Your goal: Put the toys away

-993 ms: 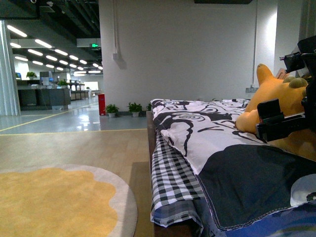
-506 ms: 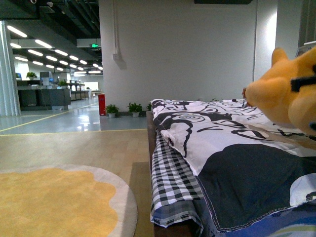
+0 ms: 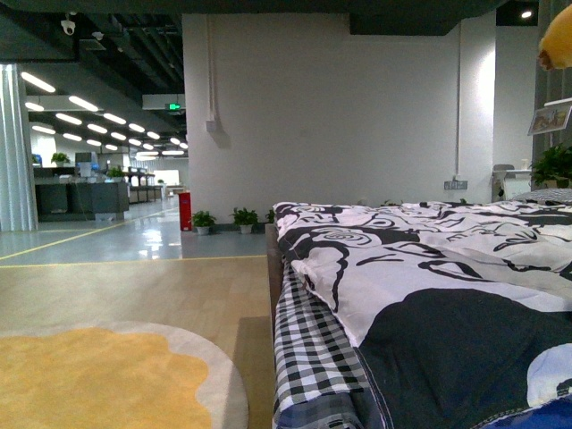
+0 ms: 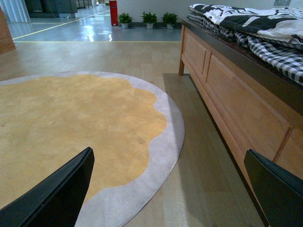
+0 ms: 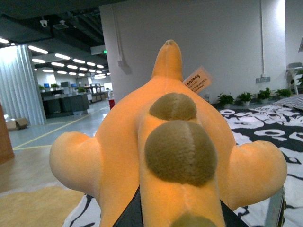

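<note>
Front view: only an orange corner of the plush toy (image 3: 556, 40) shows, cut off at the upper right, high above the bed (image 3: 429, 268); left wrist view: left gripper (image 4: 166, 189) wide open, empty, over the rug (image 4: 71, 118); right wrist view: toy's long axis runs away from the right gripper (image 5: 177, 218), which evidently clasps it from beneath, jaws mostly hidden.

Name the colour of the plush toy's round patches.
Olive-brown patches on the orange plush toy; right wrist view.

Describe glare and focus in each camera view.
Front view: ceiling strip lights glare off the glossy grey floor. Left wrist view: same sheen, round yellow rug evenly lit. Right wrist view: soft orange plush animal fills the frame, reasonably sharp.
</note>
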Robot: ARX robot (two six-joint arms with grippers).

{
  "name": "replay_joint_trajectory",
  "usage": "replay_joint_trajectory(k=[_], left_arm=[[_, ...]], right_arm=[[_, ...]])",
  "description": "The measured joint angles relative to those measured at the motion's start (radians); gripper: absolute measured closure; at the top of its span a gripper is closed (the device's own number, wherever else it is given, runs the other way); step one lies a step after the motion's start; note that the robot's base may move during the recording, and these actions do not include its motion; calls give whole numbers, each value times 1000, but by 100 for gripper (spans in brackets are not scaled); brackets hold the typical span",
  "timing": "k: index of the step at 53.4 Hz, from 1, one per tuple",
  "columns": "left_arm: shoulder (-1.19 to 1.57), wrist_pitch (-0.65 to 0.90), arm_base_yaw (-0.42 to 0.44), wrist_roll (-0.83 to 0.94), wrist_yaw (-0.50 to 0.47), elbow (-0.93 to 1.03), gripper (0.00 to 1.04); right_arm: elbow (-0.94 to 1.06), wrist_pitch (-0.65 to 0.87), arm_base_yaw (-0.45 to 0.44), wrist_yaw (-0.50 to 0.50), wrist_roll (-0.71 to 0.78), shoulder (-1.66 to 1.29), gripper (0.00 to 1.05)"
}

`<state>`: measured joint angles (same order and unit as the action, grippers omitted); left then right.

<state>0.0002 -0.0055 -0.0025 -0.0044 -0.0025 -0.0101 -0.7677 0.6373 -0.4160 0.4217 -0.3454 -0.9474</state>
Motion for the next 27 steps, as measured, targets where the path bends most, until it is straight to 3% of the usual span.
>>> replay_joint_trajectory(k=[12, 27], left_arm=[[0, 0, 0, 0, 0, 0, 6], [0, 0, 0, 0, 0, 0, 6]], right_arm=[[168, 31, -173, 155, -165, 172, 98], [236, -63, -192, 153, -173, 236, 98]])
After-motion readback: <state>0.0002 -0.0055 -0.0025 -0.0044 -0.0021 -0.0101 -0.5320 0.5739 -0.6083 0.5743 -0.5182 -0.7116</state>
